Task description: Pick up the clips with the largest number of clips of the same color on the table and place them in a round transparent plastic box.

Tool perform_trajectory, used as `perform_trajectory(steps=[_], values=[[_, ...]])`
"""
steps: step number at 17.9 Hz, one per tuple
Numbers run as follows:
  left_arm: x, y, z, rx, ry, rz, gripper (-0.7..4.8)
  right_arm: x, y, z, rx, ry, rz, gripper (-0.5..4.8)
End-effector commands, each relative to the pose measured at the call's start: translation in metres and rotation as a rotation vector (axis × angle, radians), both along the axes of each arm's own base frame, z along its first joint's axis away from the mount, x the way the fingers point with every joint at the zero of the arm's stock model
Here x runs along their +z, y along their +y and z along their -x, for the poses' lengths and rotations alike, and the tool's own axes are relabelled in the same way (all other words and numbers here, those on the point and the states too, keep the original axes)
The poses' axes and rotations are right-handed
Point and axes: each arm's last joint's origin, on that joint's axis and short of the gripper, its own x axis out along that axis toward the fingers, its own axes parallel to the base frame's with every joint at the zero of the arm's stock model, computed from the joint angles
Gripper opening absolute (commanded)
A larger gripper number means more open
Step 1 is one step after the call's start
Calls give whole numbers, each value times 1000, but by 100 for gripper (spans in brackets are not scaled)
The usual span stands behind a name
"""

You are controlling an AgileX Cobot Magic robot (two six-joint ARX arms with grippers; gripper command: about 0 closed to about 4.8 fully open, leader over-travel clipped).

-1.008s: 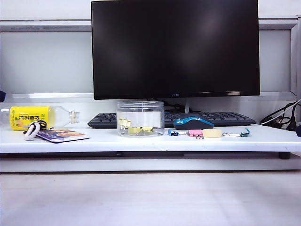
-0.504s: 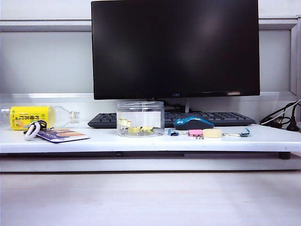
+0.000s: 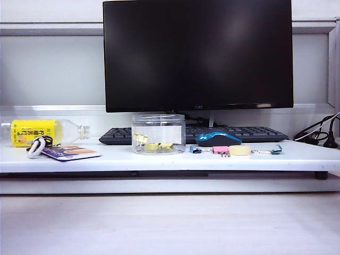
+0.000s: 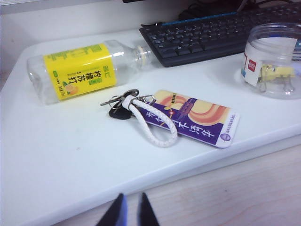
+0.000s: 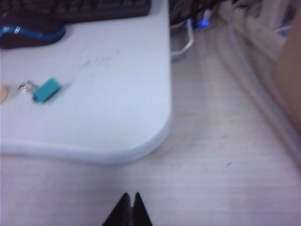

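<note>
Nearest to me, the left gripper (image 4: 130,209) hangs low over the bare wooden desktop in front of the white raised shelf (image 4: 70,160), fingers pinched almost together and empty. The right gripper (image 5: 130,207) hangs likewise off the shelf's rounded corner, jaws closed on nothing.

Further back on the shelf stands the round transparent plastic box (image 3: 158,134), with the small pale-yellow binder clips (image 3: 151,143) already lying inside. They look light, stiff and a bit slick; I'd pinch one across its folded body, not its thin wire handles. The box seems light and easily nudged.
</note>
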Motion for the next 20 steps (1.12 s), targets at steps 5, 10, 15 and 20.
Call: perform_trajectory(steps=[5, 10, 15, 20], values=[[-3, 0, 0, -2, 11, -4, 48, 7, -1, 3, -14, -87, -2, 19], [-3, 0, 0, -2, 11, -4, 48, 8, -1, 4, -13, -101, -3, 19], [-3, 0, 0, -2, 11, -4, 48, 8, -1, 4, -14, -101, -3, 19], [-3, 0, 0, -2, 11, -3, 48, 8, -1, 4, -13, -101, -3, 19]])
